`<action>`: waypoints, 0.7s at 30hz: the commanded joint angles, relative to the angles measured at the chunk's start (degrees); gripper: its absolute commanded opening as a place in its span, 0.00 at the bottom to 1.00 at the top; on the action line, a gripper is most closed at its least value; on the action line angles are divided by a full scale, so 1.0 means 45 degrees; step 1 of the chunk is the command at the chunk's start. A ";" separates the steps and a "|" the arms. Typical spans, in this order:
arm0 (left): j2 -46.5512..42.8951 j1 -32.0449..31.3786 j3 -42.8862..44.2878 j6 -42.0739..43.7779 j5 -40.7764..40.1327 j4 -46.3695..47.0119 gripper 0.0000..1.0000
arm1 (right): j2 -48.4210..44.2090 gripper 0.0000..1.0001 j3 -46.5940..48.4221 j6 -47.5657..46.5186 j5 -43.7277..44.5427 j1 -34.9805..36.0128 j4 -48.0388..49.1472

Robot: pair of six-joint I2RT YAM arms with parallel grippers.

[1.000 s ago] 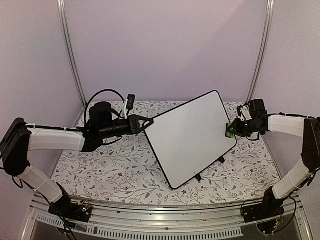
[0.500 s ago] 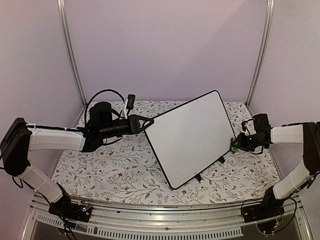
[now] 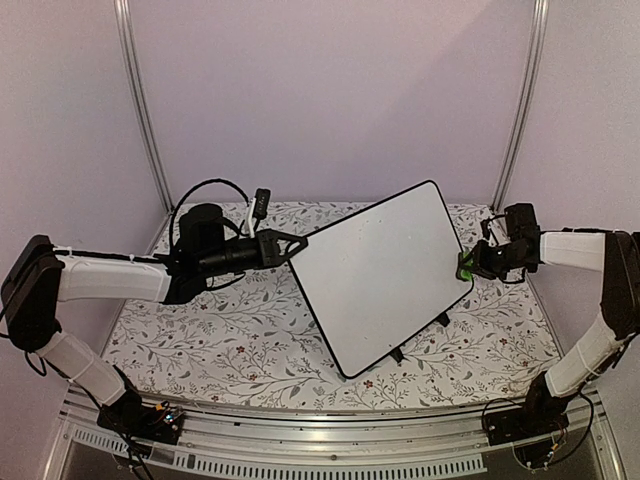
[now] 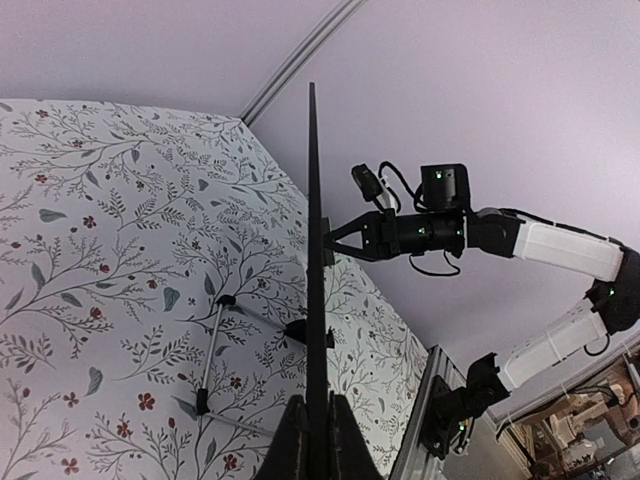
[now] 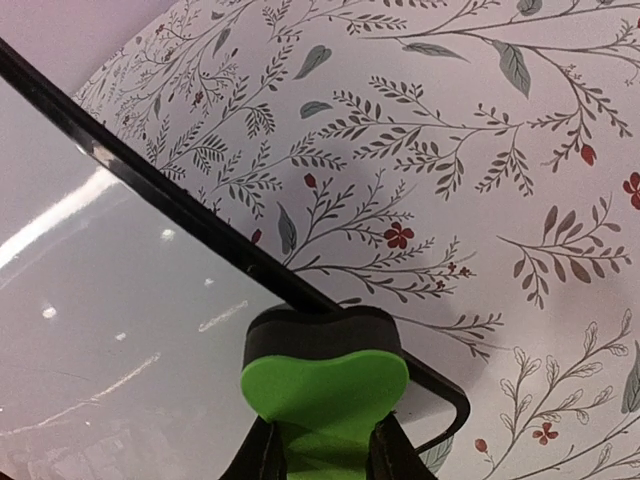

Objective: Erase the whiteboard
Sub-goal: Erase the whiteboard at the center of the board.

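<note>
While left pincer [image 3: 300,243] clamps whiteboard [image 3: 380,280], right pincer [image 3: 467,266] holding green eraser [image 5: 325,385]

I can read no words, numbers or signs anywhere. The whiteboard [image 3: 385,275] face is plain white with no writing that I can make out. The table cloth [image 3: 220,340] has only flowers and leaves on it.
</note>
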 commanded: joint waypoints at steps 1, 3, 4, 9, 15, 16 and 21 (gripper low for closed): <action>0.0385 -0.0161 -0.0209 0.0793 0.1239 -0.0111 0.00 | 0.0275 0.00 0.0654 0.0100 -0.0594 0.0111 0.0529; 0.0413 -0.0159 -0.0190 0.0774 0.1252 -0.0109 0.00 | 0.0121 0.00 0.0709 0.0076 -0.0692 0.0117 0.0527; 0.0433 -0.0159 -0.0189 0.0778 0.1235 -0.0092 0.00 | 0.0029 0.00 0.0696 0.0058 -0.0751 0.0119 0.0526; 0.0438 -0.0156 -0.0088 0.0798 0.1117 -0.0153 0.00 | -0.1051 0.00 0.0476 -0.0111 -0.0599 0.0108 0.0438; 0.0385 -0.0119 0.0098 0.0812 0.0970 -0.0255 0.03 | -0.2563 0.00 -0.0016 -0.0073 0.0042 0.0116 -0.0074; 0.0391 -0.0117 0.0113 0.0802 0.0960 -0.0264 0.03 | -0.2799 0.00 -0.0130 -0.0022 0.0298 0.0123 -0.0235; 0.0362 -0.0119 0.0106 0.0758 0.0926 -0.0262 0.03 | -0.3267 0.01 -0.0903 0.0142 0.1746 0.0121 -0.0675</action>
